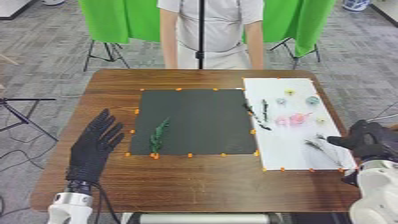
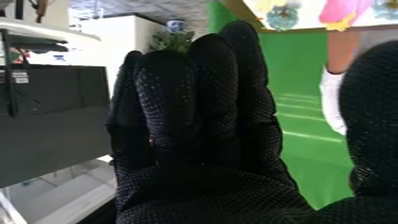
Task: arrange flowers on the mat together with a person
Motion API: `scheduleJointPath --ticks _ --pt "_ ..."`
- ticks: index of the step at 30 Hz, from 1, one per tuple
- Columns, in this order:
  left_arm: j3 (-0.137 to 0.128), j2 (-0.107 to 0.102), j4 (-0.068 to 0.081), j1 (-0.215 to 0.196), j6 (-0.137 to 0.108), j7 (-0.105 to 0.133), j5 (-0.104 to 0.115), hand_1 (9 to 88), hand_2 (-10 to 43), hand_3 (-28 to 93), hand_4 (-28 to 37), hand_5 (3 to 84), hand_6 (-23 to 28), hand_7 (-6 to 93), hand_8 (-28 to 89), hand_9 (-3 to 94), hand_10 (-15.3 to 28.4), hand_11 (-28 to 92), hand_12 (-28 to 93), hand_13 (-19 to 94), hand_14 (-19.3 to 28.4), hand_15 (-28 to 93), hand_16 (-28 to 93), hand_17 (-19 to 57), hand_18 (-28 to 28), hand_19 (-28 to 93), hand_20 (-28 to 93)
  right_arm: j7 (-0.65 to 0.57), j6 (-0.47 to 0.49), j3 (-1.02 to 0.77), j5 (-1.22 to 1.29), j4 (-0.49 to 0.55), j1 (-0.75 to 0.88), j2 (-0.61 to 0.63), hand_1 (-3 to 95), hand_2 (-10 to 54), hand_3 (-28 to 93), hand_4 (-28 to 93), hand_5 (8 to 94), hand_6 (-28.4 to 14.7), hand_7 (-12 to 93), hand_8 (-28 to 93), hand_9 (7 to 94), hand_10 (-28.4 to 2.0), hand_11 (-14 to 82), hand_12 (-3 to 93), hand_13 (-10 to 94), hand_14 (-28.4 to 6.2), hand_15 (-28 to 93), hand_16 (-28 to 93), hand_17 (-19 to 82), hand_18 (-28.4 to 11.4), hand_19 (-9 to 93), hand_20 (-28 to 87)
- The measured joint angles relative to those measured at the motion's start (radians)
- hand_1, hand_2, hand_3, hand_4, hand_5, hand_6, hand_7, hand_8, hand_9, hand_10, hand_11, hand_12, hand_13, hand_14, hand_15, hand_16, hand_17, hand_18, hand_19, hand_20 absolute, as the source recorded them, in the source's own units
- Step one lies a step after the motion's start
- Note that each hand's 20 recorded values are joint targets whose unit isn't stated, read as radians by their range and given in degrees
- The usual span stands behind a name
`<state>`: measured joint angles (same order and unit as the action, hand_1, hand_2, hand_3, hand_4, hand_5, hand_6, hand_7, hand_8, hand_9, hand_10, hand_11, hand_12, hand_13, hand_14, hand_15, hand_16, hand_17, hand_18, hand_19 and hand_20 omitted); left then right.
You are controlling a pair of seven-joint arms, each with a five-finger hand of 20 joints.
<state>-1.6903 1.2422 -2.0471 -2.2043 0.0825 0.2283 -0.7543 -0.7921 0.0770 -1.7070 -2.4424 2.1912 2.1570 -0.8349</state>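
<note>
The right hand (image 1: 369, 140) is at the table's right side, beside the near part of the white mat (image 1: 282, 152); its fingers are bent and close together, the thumb well apart from them. The left hand (image 1: 91, 150) is left of the black mat (image 1: 195, 120), fingers straight and slightly spread, pointing away from the robot.

The black mat bears a green sprig (image 1: 160, 136) near its left edge. Its long axis runs mostly near to far, with the far end tilted a little right.

The white mat, to the right, bears a pink flower (image 1: 289, 119), two blue-green flowers (image 1: 312, 100) beyond it and a pale yellow flower (image 1: 290, 92) farther still. Along its left side lie two dark sprigs: one (image 1: 256, 116) slants from far left to near right, the other (image 1: 265, 108) runs nearly straight away. In the near part, a thin-stemmed sprig (image 1: 317, 146) slants likewise, its dark leafy end far left.
</note>
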Motion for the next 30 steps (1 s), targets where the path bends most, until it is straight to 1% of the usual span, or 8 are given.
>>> scheduleJointPath --ticks 2,3,6,9,15,19,27,30 --pt "0.000 -0.001 0.000 0.003 0.000 -0.001 -0.001 26.0 -4.4 70 -28.3 27.7 3.5 19.2 -10 21.3 10.7 15 17 19 13.6 19 4 -10.0 20.8 39 9 0.001 0.000 0.003 -0.004 -0.010 -0.003 0.001 31.3 -9.5 67 -28 63.5 -0.8 44 -15 69.0 -11.4 52.1 35.3 66 -10.6 71 24 25 -19.5 73 31" --pt "0.000 -0.001 0.001 0.004 0.000 -0.001 -0.001 26.0 -4.3 70 -28.3 27.7 3.4 19.2 -10 21.4 10.7 15 17 19 13.6 19 4 -10.0 20.7 39 9 0.001 0.000 0.004 -0.005 -0.016 -0.003 0.001 34.6 -9.5 64 -28 63.4 -0.9 44 -15 68.8 -11.4 52.3 35.3 66 -10.6 71 24 25 -19.5 73 31" --pt "0.001 -0.004 0.002 0.007 0.000 -0.002 -0.001 25.9 -4.3 70 -28.3 27.8 3.5 19.2 -11 21.5 10.8 15 17 19 13.7 19 3 -9.9 20.7 39 9 -0.002 0.000 0.011 -0.007 -0.032 -0.004 0.002 39.4 -9.5 58 -28 63.3 -1.0 43 -14 68.5 -11.3 52.7 35.2 66 -10.4 71 24 25 -19.3 73 31" --pt "0.001 -0.007 0.002 0.008 0.000 -0.002 -0.001 26.0 -4.1 70 -28.3 27.9 3.4 19.2 -11 21.5 10.8 15 17 19 13.7 19 3 -9.9 20.7 39 9 -0.008 0.000 0.026 -0.009 -0.048 -0.008 0.002 42.1 -9.5 55 -28 63.5 -1.1 43 -14 68.6 -11.1 53.1 34.9 66 -10.2 71 23 25 -19.2 73 30" --pt "0.002 -0.009 0.004 0.011 0.000 -0.005 -0.004 26.0 -4.1 70 -28.3 27.8 3.5 19.0 -10 21.5 10.8 15 16 19 13.8 19 3 -9.9 20.7 40 9 0.009 -0.016 0.073 -0.025 -0.103 -0.035 0.002 45.1 -9.5 53 -28 63.9 -0.6 45 -15 69.1 -11.0 53.8 35.0 67 -9.5 72 24 26 -18.9 74 30" --pt "0.007 -0.009 0.006 0.015 0.001 -0.006 -0.006 25.9 -4.0 70 -28.3 27.8 3.4 19.1 -10 21.5 10.8 15 16 19 13.8 20 3 -9.9 20.7 40 9 0.014 -0.035 0.097 -0.043 -0.135 -0.051 0.002 44.0 -9.5 57 -28 64.2 -0.5 45 -15 69.6 -11.0 53.8 35.3 67 -9.4 72 24 26 -18.9 74 30" --pt "0.006 -0.010 0.006 0.015 0.001 -0.006 -0.007 25.7 -3.9 70 -28.3 27.9 3.5 19.1 -11 21.6 10.8 15 16 19 13.8 20 3 -9.9 20.8 40 9 0.002 -0.041 0.117 -0.072 -0.152 -0.069 0.006 42.0 -9.5 62 -28 64.6 -0.4 45 -12 70.1 -10.9 53.8 35.4 68 -9.4 72 24 26 -19.0 75 30" --pt "0.005 -0.014 0.006 0.013 0.000 -0.004 -0.007 25.7 -3.9 70 -28.3 27.9 3.4 19.1 -10 21.7 10.8 15 16 19 13.8 20 3 -9.9 20.8 40 9 -0.001 -0.041 0.117 -0.072 -0.163 -0.073 0.006 40.7 -9.5 63 -28 65.1 -0.3 45 -14 70.3 -10.9 53.8 35.5 68 -9.4 72 24 27 -19.0 75 30"
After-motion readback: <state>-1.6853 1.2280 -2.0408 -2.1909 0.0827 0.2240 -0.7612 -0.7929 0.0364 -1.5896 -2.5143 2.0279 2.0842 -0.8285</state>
